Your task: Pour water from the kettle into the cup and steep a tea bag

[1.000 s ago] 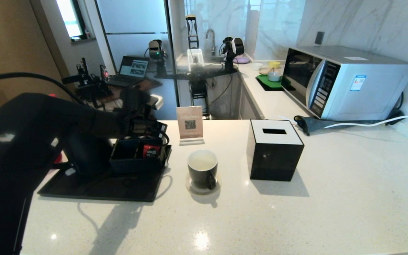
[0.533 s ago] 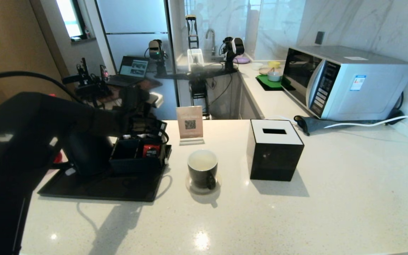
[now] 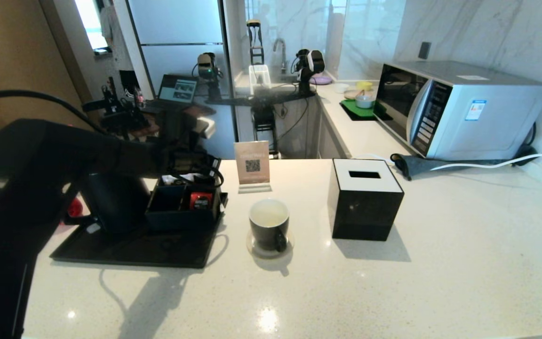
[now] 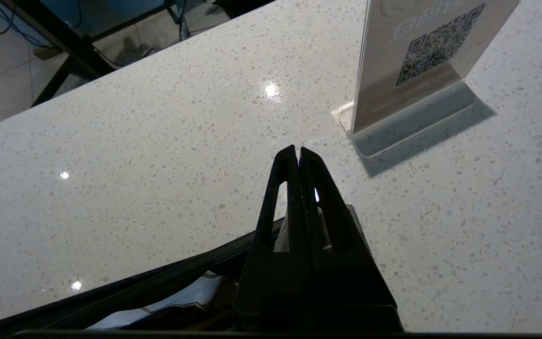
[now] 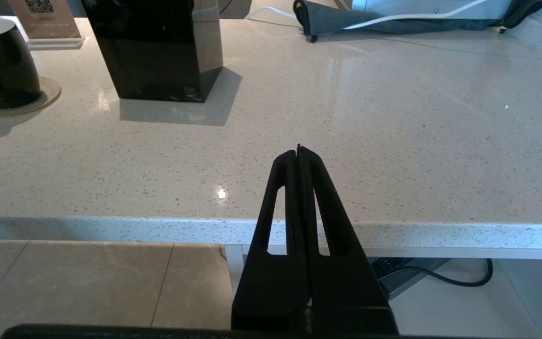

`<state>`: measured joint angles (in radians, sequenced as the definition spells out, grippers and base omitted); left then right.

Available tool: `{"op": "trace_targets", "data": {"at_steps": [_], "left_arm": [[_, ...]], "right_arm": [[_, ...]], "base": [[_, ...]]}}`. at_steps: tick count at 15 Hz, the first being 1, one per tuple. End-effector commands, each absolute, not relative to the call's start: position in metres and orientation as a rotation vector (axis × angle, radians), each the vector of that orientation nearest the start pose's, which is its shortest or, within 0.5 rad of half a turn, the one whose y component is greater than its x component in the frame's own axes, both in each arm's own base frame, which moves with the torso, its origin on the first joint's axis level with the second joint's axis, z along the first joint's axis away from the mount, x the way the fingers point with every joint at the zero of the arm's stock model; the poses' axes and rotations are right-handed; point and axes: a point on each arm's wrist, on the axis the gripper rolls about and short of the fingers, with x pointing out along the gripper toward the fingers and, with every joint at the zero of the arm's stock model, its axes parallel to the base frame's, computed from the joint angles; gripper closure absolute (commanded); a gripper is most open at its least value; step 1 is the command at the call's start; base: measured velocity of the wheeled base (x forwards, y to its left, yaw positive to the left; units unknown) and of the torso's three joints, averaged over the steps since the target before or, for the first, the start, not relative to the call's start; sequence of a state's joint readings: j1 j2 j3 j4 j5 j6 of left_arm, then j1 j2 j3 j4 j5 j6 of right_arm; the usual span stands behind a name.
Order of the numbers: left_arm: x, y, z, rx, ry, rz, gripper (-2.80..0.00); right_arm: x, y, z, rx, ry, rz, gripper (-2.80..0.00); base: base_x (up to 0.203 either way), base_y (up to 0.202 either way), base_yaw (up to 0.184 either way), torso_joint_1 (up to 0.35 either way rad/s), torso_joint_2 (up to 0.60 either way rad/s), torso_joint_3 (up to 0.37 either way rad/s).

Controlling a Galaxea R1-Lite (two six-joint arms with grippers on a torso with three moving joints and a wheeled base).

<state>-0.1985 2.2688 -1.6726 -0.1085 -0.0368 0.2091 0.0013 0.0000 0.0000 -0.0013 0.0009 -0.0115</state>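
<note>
The cup [image 3: 269, 225] stands on a saucer [image 3: 254, 248] mid-tabletop [image 3: 393, 282]. At its nine o'clock lies a black tray [image 3: 134, 249] carrying the kettle [image 3: 113, 202] and a compartment box [image 3: 181, 207]. Above that box hangs the left tool [image 4: 298, 157], fingers pressed together; something white shows between them, unclear what. At three o'clock sits a black tissue box [image 3: 365, 200]. The right tool [image 5: 298, 153], pinched together and empty, waits off the tabletop's near edge.

You're at a kitchen counter [image 3: 393, 292] of pale speckled stone: a microwave [image 3: 454, 108] against the marble wall, a sink tap [image 3: 280, 49] behind, and a QR-code sign [image 3: 252, 165] standing on top.
</note>
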Motion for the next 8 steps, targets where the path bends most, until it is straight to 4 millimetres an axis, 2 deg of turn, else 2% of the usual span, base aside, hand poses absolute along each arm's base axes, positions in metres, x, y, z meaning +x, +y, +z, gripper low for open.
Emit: {"op": "trace_targets", "data": {"at_steps": [1,8], "left_arm": [[0.459,-0.093,0.153,0.243,0.446,-0.279,0.00],[0.444,-0.098,0.178,0.243,0.401,-0.293,0.00]], "right_arm": [[-0.023,0.000,0.076,0.012,-0.002,0.003,0.00],[-0.023,0.000,0.076,-0.012,-0.002,0.003,0.00]], "base": [[0.000,0.000,0.000,0.000,0.00,0.000],[0.000,0.000,0.000,0.000,0.00,0.000]]}}
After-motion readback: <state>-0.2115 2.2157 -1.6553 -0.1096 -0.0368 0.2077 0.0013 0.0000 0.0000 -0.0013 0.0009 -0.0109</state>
